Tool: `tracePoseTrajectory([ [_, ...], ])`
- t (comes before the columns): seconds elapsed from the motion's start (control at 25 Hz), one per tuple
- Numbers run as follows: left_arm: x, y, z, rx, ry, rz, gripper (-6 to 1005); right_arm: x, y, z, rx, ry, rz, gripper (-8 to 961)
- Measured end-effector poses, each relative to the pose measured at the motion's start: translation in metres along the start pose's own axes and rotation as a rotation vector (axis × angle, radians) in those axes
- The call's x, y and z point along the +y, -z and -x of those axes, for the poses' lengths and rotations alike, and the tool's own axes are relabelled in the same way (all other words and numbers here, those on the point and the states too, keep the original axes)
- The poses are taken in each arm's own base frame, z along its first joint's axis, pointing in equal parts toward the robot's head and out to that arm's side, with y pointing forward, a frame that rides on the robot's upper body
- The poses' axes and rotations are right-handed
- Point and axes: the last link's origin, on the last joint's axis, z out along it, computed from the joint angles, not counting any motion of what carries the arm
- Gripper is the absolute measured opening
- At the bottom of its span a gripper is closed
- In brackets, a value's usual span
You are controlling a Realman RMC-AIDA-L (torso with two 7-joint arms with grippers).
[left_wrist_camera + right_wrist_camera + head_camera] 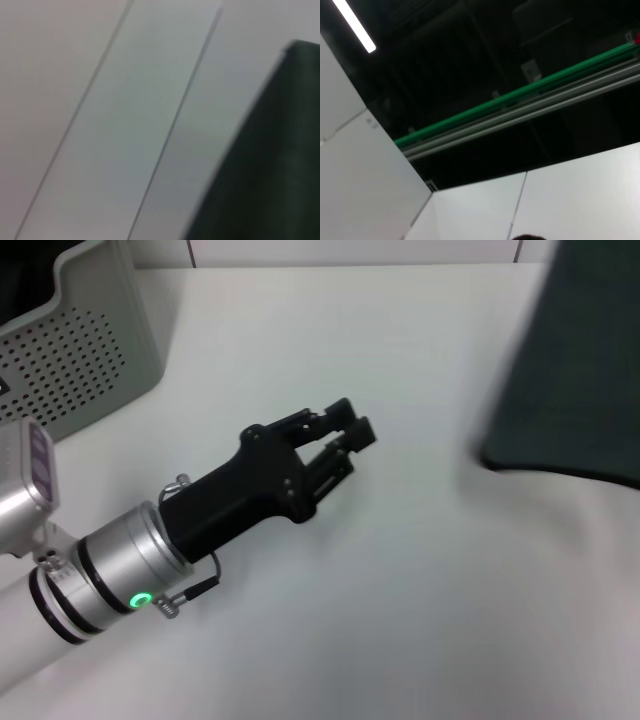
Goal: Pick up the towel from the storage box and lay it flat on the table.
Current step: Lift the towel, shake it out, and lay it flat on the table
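Note:
The towel (572, 370) shows its dark green side at the right of the head view, blurred, and runs out of the top and right edges. What holds it is out of view. It also fills one side of the left wrist view (265, 160). My left gripper (352, 422) hovers over the middle of the white table (400, 590), fingers partly open and empty, pointing toward the towel but apart from it. The light grey perforated storage box (85, 345) stands at the far left. My right gripper is not in view.
The right wrist view shows white wall panels (570, 195) and a dark ceiling with a green rail (520, 95). The table's far edge meets a white wall (350, 252).

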Motion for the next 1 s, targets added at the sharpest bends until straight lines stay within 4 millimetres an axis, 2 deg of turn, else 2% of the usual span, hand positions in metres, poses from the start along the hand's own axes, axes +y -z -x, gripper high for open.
tracePoseTrajectory([
  [0.16, 0.005, -0.006, -0.001, 0.018, -0.070, 0.026, 307, -0.005, -0.008, -0.014, 0.061, 0.055, -0.005, 15],
  [0.28, 0.000, -0.006, -0.004, 0.042, -0.091, -0.022, 311, -0.003, -0.018, -0.023, 0.082, 0.085, 0.008, 15],
  [0.36, -0.007, -0.006, -0.005, 0.049, -0.091, -0.070, 314, 0.000, -0.032, -0.034, 0.107, 0.130, 0.029, 15],
  [0.56, -0.012, -0.018, 0.001, 0.007, -0.132, -0.125, 506, 0.003, -0.051, -0.052, 0.165, 0.182, 0.051, 15],
  [0.8, -0.001, -0.028, 0.007, -0.015, -0.231, -0.083, 751, 0.009, -0.070, -0.070, 0.242, 0.301, 0.032, 15],
  [0.88, 0.003, -0.028, 0.008, -0.006, -0.271, -0.078, 763, 0.015, -0.077, -0.078, 0.292, 0.370, 0.033, 14],
  [1.0, 0.006, -0.028, 0.008, -0.001, -0.332, -0.097, 782, 0.021, -0.080, -0.081, 0.307, 0.382, 0.038, 14],
])
